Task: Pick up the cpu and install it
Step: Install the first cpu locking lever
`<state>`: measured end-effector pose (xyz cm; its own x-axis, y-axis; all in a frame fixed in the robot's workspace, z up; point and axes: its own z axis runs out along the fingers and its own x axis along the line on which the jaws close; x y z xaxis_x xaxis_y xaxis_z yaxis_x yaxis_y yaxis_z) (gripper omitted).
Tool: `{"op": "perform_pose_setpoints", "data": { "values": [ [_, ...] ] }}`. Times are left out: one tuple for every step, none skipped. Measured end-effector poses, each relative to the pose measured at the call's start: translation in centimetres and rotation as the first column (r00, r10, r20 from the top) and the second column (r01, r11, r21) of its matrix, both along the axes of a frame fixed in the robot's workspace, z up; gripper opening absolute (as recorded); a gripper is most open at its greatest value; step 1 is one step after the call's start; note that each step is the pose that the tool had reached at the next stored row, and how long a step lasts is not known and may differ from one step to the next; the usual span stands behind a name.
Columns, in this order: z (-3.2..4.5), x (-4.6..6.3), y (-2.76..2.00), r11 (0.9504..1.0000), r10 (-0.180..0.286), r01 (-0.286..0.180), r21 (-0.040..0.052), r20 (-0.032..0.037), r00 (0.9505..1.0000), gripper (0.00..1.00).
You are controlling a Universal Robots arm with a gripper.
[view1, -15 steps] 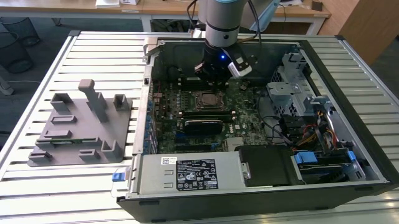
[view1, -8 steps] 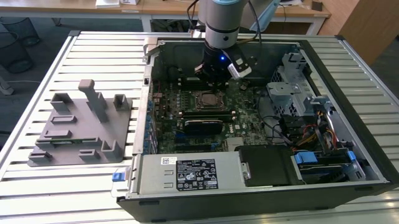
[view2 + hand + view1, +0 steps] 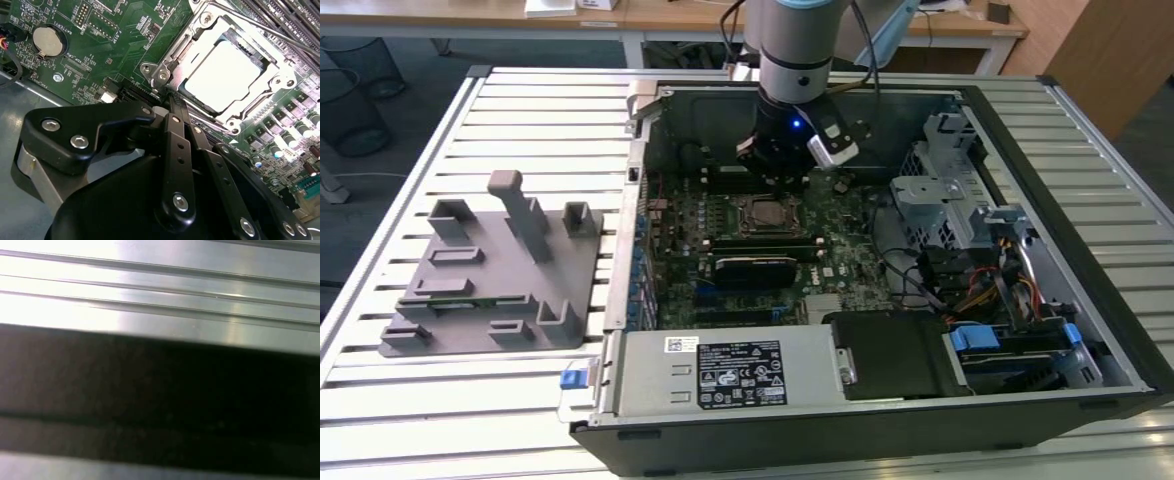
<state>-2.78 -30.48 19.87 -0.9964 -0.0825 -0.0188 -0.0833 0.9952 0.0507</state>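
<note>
Chip (image 3: 227,75) already seated in socket (image 3: 165,75) on green board (image 3: 115,45). Claw (image 3: 172,102) just beside socket, fingers pressed together, empty. Install step looks nearly finished; socket frame seems unlatched.

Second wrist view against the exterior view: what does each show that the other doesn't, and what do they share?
Second wrist view alone: a round silver coin cell on the board and the black pincer links close up. Exterior view alone: the grey plastic fixture block on the slatted metal table, and the black computer case. Both: the shiny square silver cpu seated in the green motherboard's socket.
</note>
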Motion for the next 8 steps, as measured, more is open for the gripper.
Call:
{"op": "perform_pose_setpoints", "data": {
  "values": [
    [0.02, -0.01, -0.01, 1.0, 0.0, 0.0, 0.0, -0.0001, 1.0, 0.11],
    [0.02, -0.01, -0.02, 1.0, 0.0, 0.0, -0.0002, -0.0002, 1.0, 0.11],
    [0.03, 0.0, -0.04, 1.0, 0.0, 0.0, -0.0002, -0.0002, 1.0, 0.11],
    [0.03, 0.0, -0.04, 1.0, 0.0, 0.0, -0.0007, -0.0003, 1.0, 0.11],
    [0.02, 0.0, -0.04, 1.0, 0.0, 0.0, -0.0021, -0.0002, 1.0, 0.11],
    [0.0, 0.0, -0.04, 1.0, 0.0, 0.0, -0.0045, -0.0003, 1.0, 0.11],
    [-0.03, 0.0, -0.05, 1.0, 0.0, 0.0, -0.0073, -0.0004, 1.0, 0.11],
    [-0.06, -0.01, -0.05, 1.0, 0.0, 0.0, -0.01, -0.0005, 1.0, 0.11]
  ]
}}
